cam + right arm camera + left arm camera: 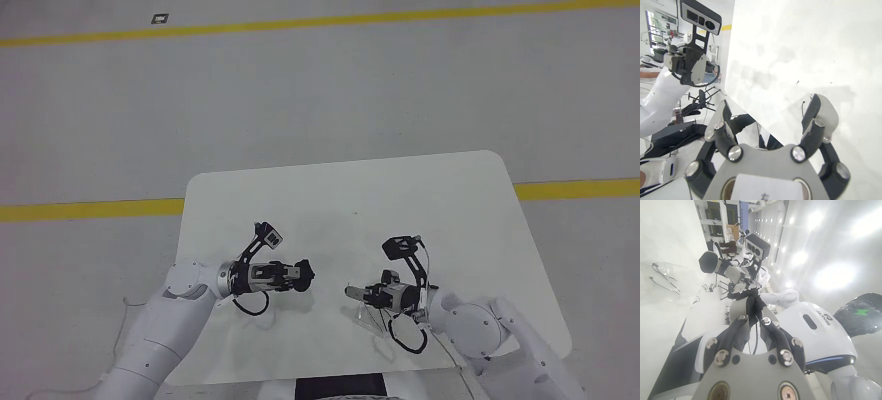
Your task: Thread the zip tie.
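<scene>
We see the white table with both arms over its near half. The left gripper is held toward the near-left part of the table. The right gripper sits closer to the near edge, a little right of the middle. The two tips point at each other with a gap of bare table between them.

In the left wrist view the left gripper is clenched: its grey fingers come together at a tip wrapped in black material. We cannot tell whether anything is pinched between them.

The right gripper is released — its ribbed black pads stand wide apart with nothing between them, low over the table surface.

The zip ties are thin black strips with small heads. They lie inside a clear plastic bag flat on the table near its near edge. From above, the bag lies just beside and partly under the right gripper, on the side toward the near edge. In the right wrist view one zip tie shows just beside the inner face of one open finger, its head pointing away from the wrist. The crumpled edge of the bag lies around it, and we cannot tell whether the finger touches it.
</scene>
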{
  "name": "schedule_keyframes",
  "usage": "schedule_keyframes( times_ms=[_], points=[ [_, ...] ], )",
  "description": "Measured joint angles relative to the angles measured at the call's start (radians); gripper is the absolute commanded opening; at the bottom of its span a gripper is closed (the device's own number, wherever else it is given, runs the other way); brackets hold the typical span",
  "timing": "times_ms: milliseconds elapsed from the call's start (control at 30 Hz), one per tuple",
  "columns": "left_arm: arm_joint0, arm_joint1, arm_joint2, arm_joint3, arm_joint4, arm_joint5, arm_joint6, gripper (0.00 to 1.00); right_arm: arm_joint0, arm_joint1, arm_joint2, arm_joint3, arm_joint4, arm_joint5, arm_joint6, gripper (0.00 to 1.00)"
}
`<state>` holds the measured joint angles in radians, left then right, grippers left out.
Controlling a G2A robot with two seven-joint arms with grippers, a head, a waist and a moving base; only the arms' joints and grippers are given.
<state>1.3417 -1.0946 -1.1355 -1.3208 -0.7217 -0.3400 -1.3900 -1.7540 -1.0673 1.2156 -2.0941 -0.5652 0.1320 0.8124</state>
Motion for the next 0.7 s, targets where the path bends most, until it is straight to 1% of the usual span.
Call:
schedule_keyframes(
  times_ms=[100, 167, 300, 400, 500, 600, 700],
  points=[
    [0.0, 0.0, 0.0, 0.0, 0.0, 0.0, 0.0, 0.0, 0.003, 0.001, -0.005, 0.001, -0.01, -0.007, -0.001, 1.0],
    [0.0, 0.0, 0.0, 0.0, 0.0, 0.0, 0.0, 0.0, 0.011, 0.004, -0.011, -0.007, -0.047, -0.008, 0.031, 1.0],
    [0.0, 0.0, 0.0, 0.0, 0.0, 0.0, 0.0, 0.0, 0.037, 0.013, -0.033, -0.057, -0.16, 0.009, 0.168, 1.0],
    [0.0, 0.0, 0.0, 0.0, 0.0, 0.0, 0.0, 0.0, 0.058, 0.017, -0.057, -0.092, -0.22, 0.01, 0.257, 1.0],
    [0.0, 0.0, 0.0, 0.0, 0.0, 0.0, 0.0, 0.0, 0.078, 0.019, -0.083, -0.115, -0.274, 0.027, 0.328, 1.0],
    [0.0, 0.0, 0.0, 0.0, 0.0, 0.0, 0.0, 0.0, 0.1, 0.017, -0.115, -0.112, -0.287, 0.031, 0.365, 1.0],
    [0.0, 0.0, 0.0, 0.0, 0.0, 0.0, 0.0, 0.0, 0.102, 0.017, -0.116, -0.111, -0.287, 0.031, 0.365, 1.0]
  ],
)
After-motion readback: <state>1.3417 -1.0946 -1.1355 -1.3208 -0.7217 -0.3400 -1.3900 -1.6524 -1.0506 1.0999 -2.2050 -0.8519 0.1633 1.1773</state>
